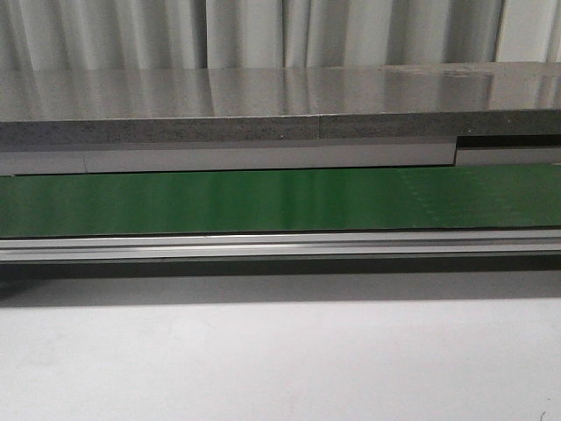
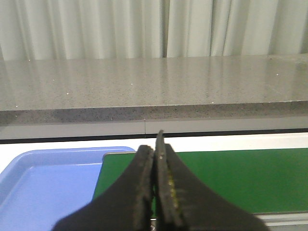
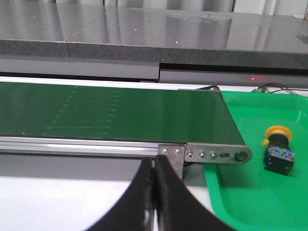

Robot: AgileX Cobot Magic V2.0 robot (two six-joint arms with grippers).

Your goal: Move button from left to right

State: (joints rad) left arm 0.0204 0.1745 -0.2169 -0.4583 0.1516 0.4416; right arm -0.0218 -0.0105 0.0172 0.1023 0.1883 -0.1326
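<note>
Green conveyor belt (image 1: 280, 202) across the full width of the front view, aluminium rail (image 1: 280, 246) along its near edge, grey speckled counter (image 1: 280, 105) behind, pale curtains (image 1: 263, 31) at the back. Bare white tabletop (image 1: 280, 360) in front of the rail, wide and open, neither arm visible in this view. Blue tray (image 2: 43, 183) beside one end of the belt in the left wrist view, its rim close to the belt edge. Green tray (image 3: 260, 207) just past the other end of the belt in the right wrist view, next to the metal end bracket (image 3: 211, 155). Button (image 3: 278, 149) upright inside the green tray, yellow cap above black body, well apart from both grippers. Left gripper (image 2: 155, 168) pressed closed, fingers together, nothing between them. Right gripper (image 3: 154, 187) likewise closed and holding nothing, above the white tabletop near the rail.
</note>
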